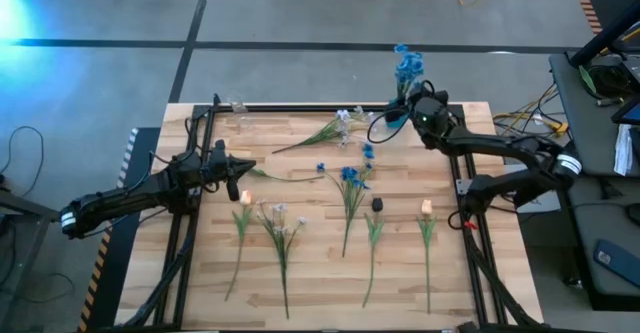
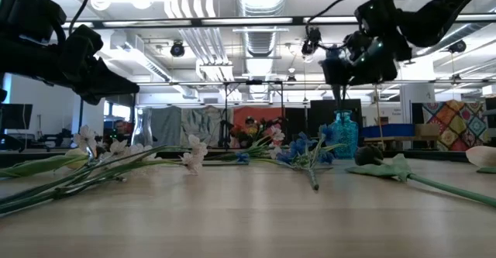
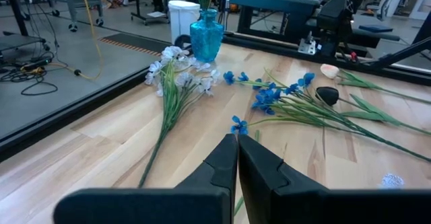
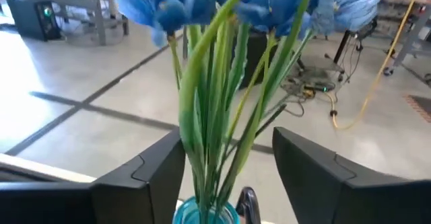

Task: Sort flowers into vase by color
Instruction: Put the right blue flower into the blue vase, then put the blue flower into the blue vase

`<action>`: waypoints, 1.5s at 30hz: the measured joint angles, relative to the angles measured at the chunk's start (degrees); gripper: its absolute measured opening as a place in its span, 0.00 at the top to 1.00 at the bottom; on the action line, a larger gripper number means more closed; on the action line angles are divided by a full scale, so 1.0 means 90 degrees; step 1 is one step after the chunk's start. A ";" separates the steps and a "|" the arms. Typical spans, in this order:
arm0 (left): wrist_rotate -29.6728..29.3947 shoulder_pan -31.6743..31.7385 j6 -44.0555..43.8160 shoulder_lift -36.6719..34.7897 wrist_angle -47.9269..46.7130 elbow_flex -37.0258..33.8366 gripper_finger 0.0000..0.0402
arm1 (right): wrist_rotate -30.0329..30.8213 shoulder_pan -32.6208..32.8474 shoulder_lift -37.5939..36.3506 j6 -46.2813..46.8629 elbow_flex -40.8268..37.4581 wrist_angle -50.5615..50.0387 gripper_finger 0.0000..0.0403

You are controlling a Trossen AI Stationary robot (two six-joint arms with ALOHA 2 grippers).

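Blue vase: the textured blue glass vase (image 3: 205,37) sits at the table's far edge and is the landmark for everything here. It already holds a bunch of blue-blossomed stems (image 4: 222,83), so blue looks like its colour.
Right claw: the right gripper (image 4: 229,163) hangs just above the vase with its fingers spread wide either side of the stems and gripping nothing. My guess is it's just let one go.
Left claw: the left gripper (image 3: 237,158) is well away from the vase over the wood table (image 1: 300,273), fingers pinched together with nothing between them. Seems to be waiting.
Still loose: more blue-blossomed stems (image 3: 283,96) lie between the left gripper and the vase, and a pale white-lilac spray (image 3: 176,76) is just in front of the vase.
Peach buds: peach tulip-like stems (image 1: 427,228) lie farthest from the vase, near the table's front.
Clear vase: a clear glass vase (image 2: 142,128) stands well to one side of the blue one, probably for another colour.
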 joint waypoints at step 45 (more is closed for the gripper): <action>0.0359 0.0002 -0.0243 0.0019 0.0464 -0.0085 1.00 | -0.1040 0.4297 0.0236 0.4581 0.1299 -0.4384 0.89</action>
